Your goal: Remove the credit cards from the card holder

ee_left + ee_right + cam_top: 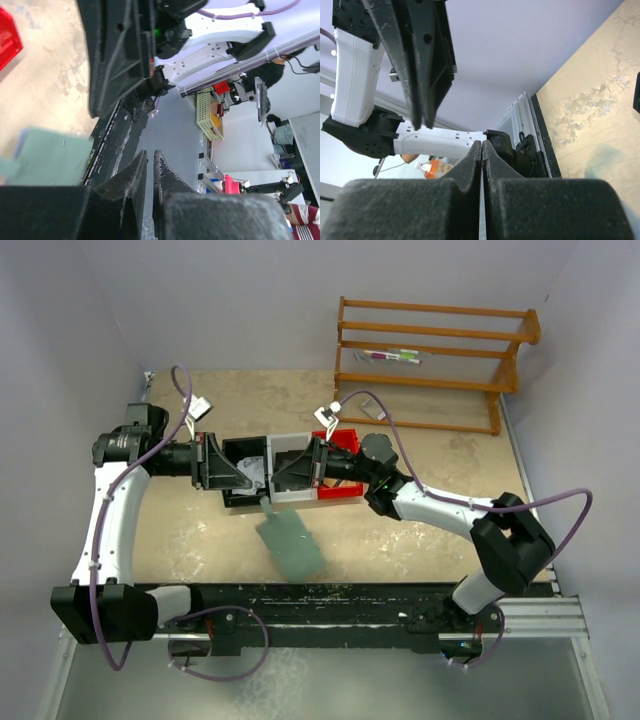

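The grey-green card holder shows blurred just in front of the bins; I cannot tell whether it lies on the table or hangs in the air. In the left wrist view the card holder sits at the left, clear of my fingers, with a pale blue edge along its side that may be a credit card. No credit cards show plainly. My left gripper stands a narrow slit apart with nothing in it. My right gripper is shut, with nothing seen between its jaws. Both grippers point at each other above the bins, with a gap between their tips.
A black bin, a white bin and a red bin stand side by side under the grippers. A wooden rack stands at the back right. The black base rail runs along the near edge.
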